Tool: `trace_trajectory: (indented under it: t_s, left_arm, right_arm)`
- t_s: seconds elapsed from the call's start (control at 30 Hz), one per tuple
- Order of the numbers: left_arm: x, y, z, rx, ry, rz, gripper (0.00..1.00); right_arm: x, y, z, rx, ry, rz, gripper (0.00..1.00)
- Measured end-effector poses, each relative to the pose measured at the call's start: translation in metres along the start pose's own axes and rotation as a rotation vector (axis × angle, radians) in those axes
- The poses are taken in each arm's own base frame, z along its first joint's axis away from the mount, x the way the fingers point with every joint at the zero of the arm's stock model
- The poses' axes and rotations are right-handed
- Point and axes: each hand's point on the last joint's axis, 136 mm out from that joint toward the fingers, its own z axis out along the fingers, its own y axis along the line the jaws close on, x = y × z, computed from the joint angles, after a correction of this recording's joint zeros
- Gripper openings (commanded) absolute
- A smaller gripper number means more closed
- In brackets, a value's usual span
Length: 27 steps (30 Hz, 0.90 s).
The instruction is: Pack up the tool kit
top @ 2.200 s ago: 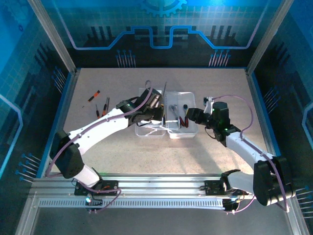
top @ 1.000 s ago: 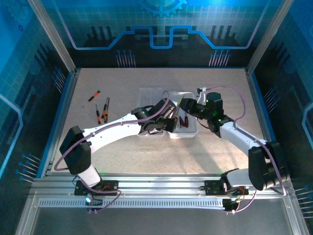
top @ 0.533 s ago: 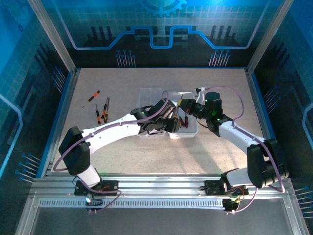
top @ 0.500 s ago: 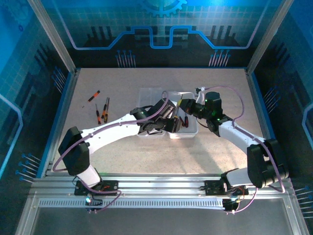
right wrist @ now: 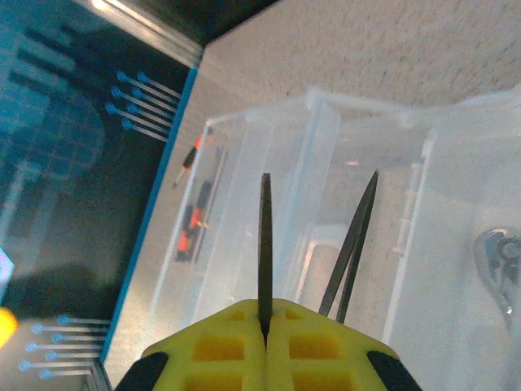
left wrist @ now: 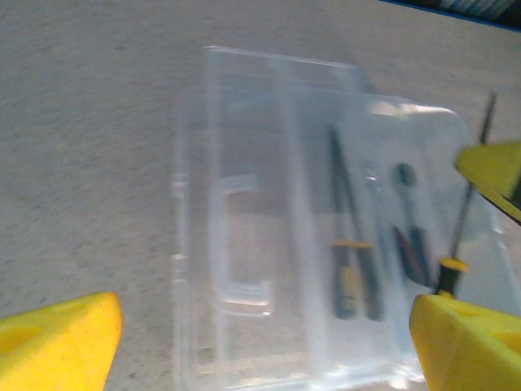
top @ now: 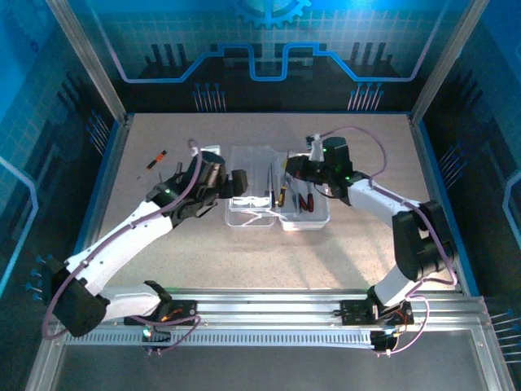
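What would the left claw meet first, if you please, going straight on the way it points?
Most likely the open lid of the clear case, lying just ahead of the left claw; depth is unclear.

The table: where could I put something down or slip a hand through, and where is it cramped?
Bare: the near strip between the case and the front rail, and the far strip from the case to the back wall. Crowded: over the case, where the open left gripper faces the right gripper, shut on a screwdriver.
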Motion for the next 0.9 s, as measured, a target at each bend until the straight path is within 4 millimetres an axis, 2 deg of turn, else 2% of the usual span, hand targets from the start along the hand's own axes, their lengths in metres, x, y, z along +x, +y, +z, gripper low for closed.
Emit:
trace_trajectory:
  t_s: [0.07, 0.17, 0.43, 0.53, 0.73, 0.8, 0.9]
  left_arm:
    - [0.009, 0.019, 0.002, -0.039, 0.015, -0.035, 0.93]
    - [0.018, 0.03, 0.003, -0.062, 0.032, -0.058, 0.93]
    - [0.018, 0.03, 0.002, -0.055, 0.033, -0.074, 0.93]
    - [0.018, 0.03, 0.002, -0.055, 0.034, -0.081, 0.94]
    - [0.02, 0.031, 0.005, -0.057, 0.045, -0.086, 0.94]
    - [0.02, 0.031, 0.005, -0.054, 0.048, -0.088, 0.94]
    - [0.019, 0.032, 0.006, -0.056, 0.047, -0.094, 0.94]
  right_arm:
    - [0.008, -0.002, 0.01, 0.012, 0.039, -0.01, 0.0]
    - [0.016, -0.008, 0.02, 0.032, 0.08, -0.017, 0.0]
    - [0.024, -0.026, 0.032, 0.08, 0.125, -0.003, 0.06]
    - [0.024, -0.028, 0.034, 0.087, 0.133, 0.003, 0.15]
    - [0.02, -0.043, 0.041, 0.118, 0.143, 0.025, 0.2]
    - [0.017, -0.041, 0.041, 0.11, 0.141, 0.031, 0.23]
    - [0.014, -0.04, 0.041, 0.104, 0.137, 0.031, 0.22]
